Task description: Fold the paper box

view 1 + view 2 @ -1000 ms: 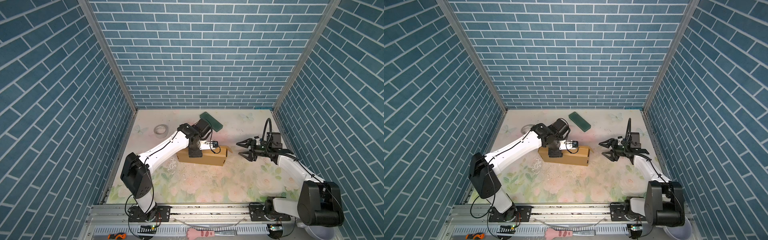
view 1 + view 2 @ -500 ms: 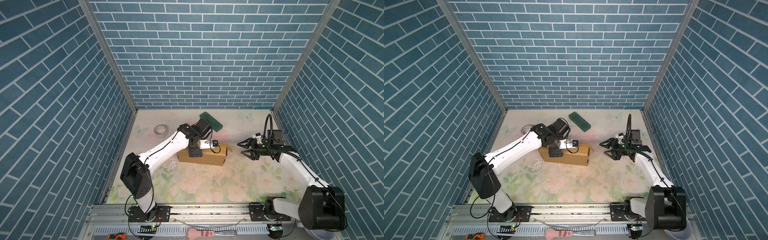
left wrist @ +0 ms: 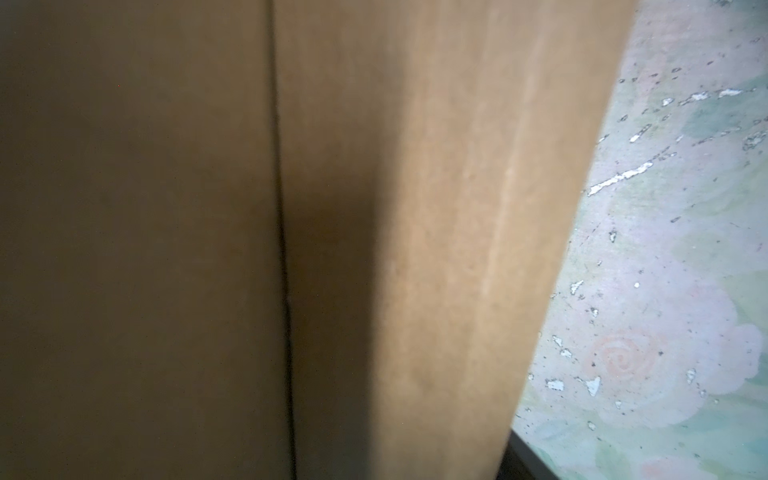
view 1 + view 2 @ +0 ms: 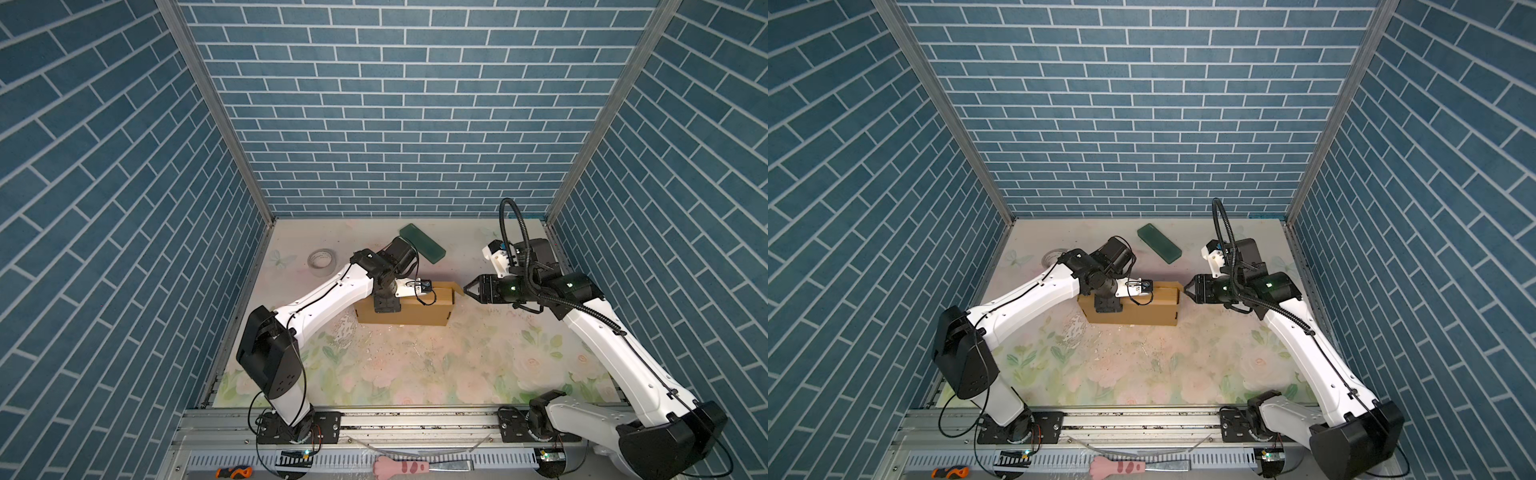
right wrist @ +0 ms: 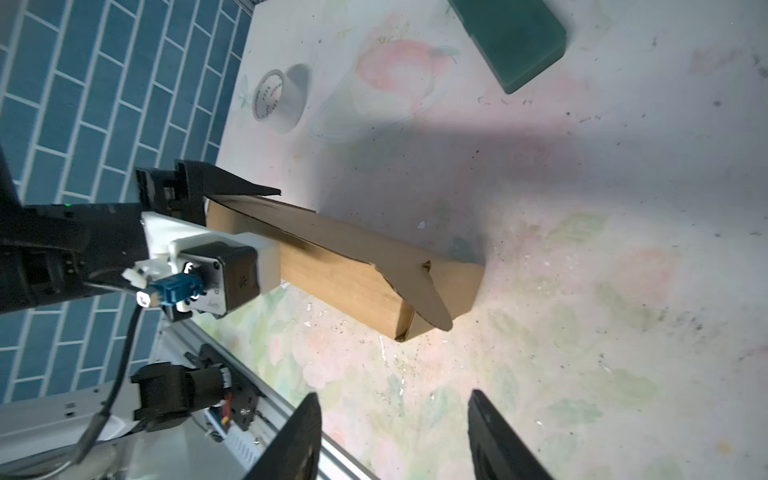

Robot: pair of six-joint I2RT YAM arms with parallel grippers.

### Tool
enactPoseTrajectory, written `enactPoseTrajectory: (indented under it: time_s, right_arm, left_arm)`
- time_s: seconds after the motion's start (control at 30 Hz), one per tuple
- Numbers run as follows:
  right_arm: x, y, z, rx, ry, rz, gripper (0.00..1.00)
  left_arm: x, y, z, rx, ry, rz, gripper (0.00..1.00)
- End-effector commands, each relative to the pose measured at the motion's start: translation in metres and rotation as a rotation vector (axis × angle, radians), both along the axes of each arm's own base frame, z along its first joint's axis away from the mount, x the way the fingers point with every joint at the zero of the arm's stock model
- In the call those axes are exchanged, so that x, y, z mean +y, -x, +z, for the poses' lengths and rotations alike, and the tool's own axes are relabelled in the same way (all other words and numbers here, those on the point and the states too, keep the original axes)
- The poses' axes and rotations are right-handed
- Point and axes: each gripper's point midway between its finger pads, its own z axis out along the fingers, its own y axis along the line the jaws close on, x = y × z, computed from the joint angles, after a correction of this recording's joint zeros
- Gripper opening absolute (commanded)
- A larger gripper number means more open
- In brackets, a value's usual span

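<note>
The left gripper straddles the folded brown corrugated-cardboard paper box with its jaws spread wide, one finger on each long side, clamping it. The box lies mid-table, and its right end flap is raised. The right gripper is partly open and empty, its tips just beside that flap.

Count taken against the cardboard box: one box only.
Green block: one, behind the box.
Tape roll: one, behind and to the left of the box.
Robot arms: two, the left arm and the right arm.
Grippers: two, the left gripper on the box, the right gripper just right of it.
Screwdriver: one.
Pink paw-shaped tool: one.
Both lie well in front of the box.
</note>
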Motion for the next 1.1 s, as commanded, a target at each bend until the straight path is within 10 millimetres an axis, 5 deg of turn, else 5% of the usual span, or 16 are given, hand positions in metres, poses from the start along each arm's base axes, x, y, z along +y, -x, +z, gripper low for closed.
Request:
enactPoseTrajectory:
  time_s: [0.0, 0.33, 0.57, 0.87, 1.07]
  right_arm:
    - [-0.017, -0.006, -0.017, 0.013, 0.148, -0.019, 0.58]
    - [0.034, -0.02, -0.026, 0.095, -0.192, -0.056, 0.63]
    - [0.03, -0.026, -0.055, 0.103, -0.16, -0.083, 0.61]
    - [0.04, -0.037, -0.069, 0.122, -0.187, -0.075, 0.51]
    - [0.036, -0.037, -0.096, 0.163, -0.149, -0.08, 0.32]
  left_arm:
    - [0.0, 0.001, 0.002, -0.005, 0.028, -0.009, 0.75]
    - [-0.002, -0.003, -0.007, 0.033, 0.047, -0.009, 0.72]
    - [0.0, -0.007, -0.013, 0.053, 0.052, -0.003, 0.7]
    - [-0.002, -0.009, -0.02, 0.074, 0.053, -0.01, 0.69]
    - [-0.002, -0.009, -0.022, 0.077, 0.057, -0.012, 0.68]
